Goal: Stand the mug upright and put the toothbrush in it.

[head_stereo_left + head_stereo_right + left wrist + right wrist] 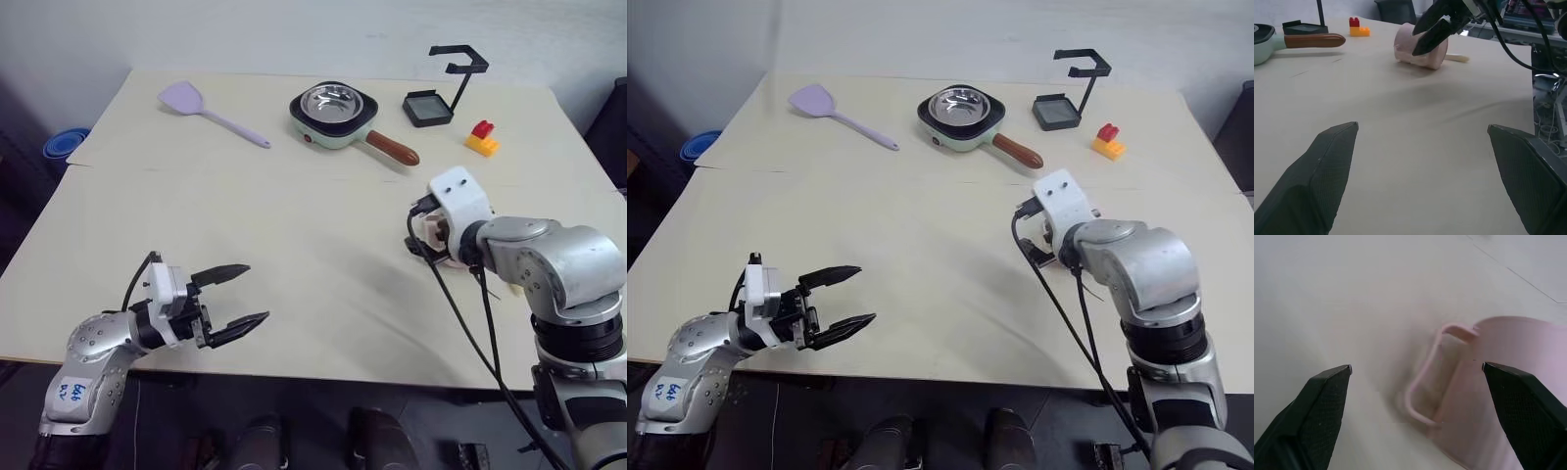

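Mug [1418, 47] on its side, my right gripper [1415, 377] wide open, empty
Looks light, rigid, smooth; I'd grab the wall beside the handle [1425, 382]

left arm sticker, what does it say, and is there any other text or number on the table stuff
Left arm sticker: blue handwriting, too small and tilted to read for sure.
Pan, spatula, blocks, black stand, mug: no text or label to be seen.
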Robot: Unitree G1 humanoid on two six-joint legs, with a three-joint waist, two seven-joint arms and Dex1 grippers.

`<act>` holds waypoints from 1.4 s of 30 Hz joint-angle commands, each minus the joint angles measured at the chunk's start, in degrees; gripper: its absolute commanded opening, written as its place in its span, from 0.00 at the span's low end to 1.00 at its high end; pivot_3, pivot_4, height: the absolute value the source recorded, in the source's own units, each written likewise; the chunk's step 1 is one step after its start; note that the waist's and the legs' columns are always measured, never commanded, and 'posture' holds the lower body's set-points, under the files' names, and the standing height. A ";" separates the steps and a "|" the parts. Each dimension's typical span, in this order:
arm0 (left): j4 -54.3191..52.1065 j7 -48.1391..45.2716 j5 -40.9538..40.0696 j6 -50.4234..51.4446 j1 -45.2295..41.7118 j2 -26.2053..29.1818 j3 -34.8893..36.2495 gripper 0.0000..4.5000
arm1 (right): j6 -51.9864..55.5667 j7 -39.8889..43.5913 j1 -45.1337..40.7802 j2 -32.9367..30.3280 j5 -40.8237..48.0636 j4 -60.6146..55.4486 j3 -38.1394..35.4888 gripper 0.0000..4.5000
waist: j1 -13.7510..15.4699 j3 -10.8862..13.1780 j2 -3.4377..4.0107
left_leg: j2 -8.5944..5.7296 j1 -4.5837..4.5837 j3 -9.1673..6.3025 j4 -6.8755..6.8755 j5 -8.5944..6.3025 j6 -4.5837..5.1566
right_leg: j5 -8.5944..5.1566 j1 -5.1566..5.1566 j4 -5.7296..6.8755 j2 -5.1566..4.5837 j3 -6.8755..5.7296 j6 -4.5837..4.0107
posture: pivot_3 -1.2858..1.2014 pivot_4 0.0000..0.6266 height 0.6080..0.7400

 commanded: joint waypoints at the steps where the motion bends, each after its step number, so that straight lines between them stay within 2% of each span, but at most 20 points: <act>1: 0.48 -0.50 0.39 -0.56 -1.68 -0.89 -1.40 1.00 | -0.27 -2.17 2.97 2.83 -2.46 1.45 -1.82 0.99 | 0.05 -0.01 -0.02 | 0.00 0.01 0.01 0.00 0.00 0.00 | 0.00 0.00 0.01 0.00 0.01 0.00 | 0.52 0.24 1.00; 8: 2.32 -0.99 1.06 -1.35 -3.39 -1.37 -1.90 1.00 | -1.73 -3.69 3.63 6.99 -4.30 3.86 -0.16 0.99 | -0.02 0.00 0.00 | -0.02 0.00 0.02 0.00 0.00 0.00 | 0.00 -0.01 0.02 0.01 0.00 0.00 | 0.52 0.24 1.00; 17: 3.50 -1.20 2.04 -1.90 -4.15 -2.01 -2.03 1.00 | -6.12 -1.22 3.25 4.33 -5.44 9.76 1.35 0.99 | 0.03 0.00 0.00 | -0.03 0.00 0.03 0.00 0.00 0.00 | 0.00 -0.02 0.01 0.01 0.01 0.00 | 0.52 0.24 1.00; 20: 3.94 -1.37 2.33 -2.07 -4.31 -2.08 -2.01 1.00 | -8.78 2.65 2.22 2.36 -4.38 15.19 0.94 0.85 | 0.00 0.00 0.00 | -0.04 0.00 0.03 0.01 0.01 0.00 | 0.00 -0.01 0.02 0.00 0.01 0.01 | 0.52 0.24 1.00; 27: 4.40 -1.69 2.39 -2.74 -3.88 -1.83 -1.58 1.00 | -15.47 10.36 -0.85 -2.07 -3.59 25.74 0.68 0.31 | 0.08 0.00 -0.01 | -0.06 0.00 0.04 0.02 0.00 0.01 | 0.01 -0.01 0.02 -0.02 0.02 0.01 | 0.52 0.24 1.00; 31: 4.02 -1.69 1.87 -1.83 -3.41 -1.39 -1.49 1.00 | -26.23 15.54 -0.50 0.26 -0.73 32.64 -4.57 0.03 | -0.07 -0.01 -0.01 | -0.03 0.01 0.04 0.01 0.00 0.01 | 0.01 0.00 0.02 0.00 0.01 0.01 | 0.52 0.24 1.00; 32: 3.88 -1.73 1.74 -1.75 -3.38 -1.36 -1.46 1.00 | -29.30 17.44 -0.24 1.09 0.24 33.36 -5.70 0.00 | -0.23 -0.01 -0.03 | -0.01 0.03 0.06 0.01 0.00 0.01 | 0.01 0.00 0.02 0.02 0.01 0.01 | 0.52 0.24 1.00; 35: 3.08 -0.74 0.23 -1.26 -3.28 -2.03 -0.26 1.00 | -40.05 26.24 1.47 4.17 4.27 31.18 -7.47 0.00 | -1.11 -0.02 -0.04 | 0.04 0.05 0.09 0.01 0.01 0.00 | 0.01 0.02 0.01 0.07 0.02 0.02 | 0.52 0.24 1.00; 37: 2.22 0.23 -1.21 -0.22 -3.52 -2.21 0.94 1.00 | -48.05 33.17 3.57 8.81 9.49 27.24 -9.61 0.00 | -1.52 -0.01 -0.02 | 0.15 0.05 0.10 -0.03 0.01 -0.05 | 0.01 0.02 0.00 0.16 0.01 0.02 | 0.52 0.24 1.00; 39: 1.62 1.09 -2.52 0.87 -4.09 -2.27 1.94 1.00 | -53.42 36.47 5.31 13.56 13.12 25.14 -11.00 0.00 | -1.56 0.01 0.01 | 0.26 0.08 0.13 -0.07 0.00 -0.12 | 0.01 0.02 -0.03 0.27 0.01 0.02 | 0.52 0.24 1.00; 42: 0.68 3.12 -5.09 2.75 -5.56 -2.43 3.86 1.00 | -64.36 42.47 8.26 19.98 11.83 28.44 -6.56 0.00 | -1.31 0.02 0.03 | 0.30 0.07 0.10 -0.02 0.01 -0.17 | 0.01 0.01 -0.03 0.33 0.02 0.01 | 0.52 0.24 1.00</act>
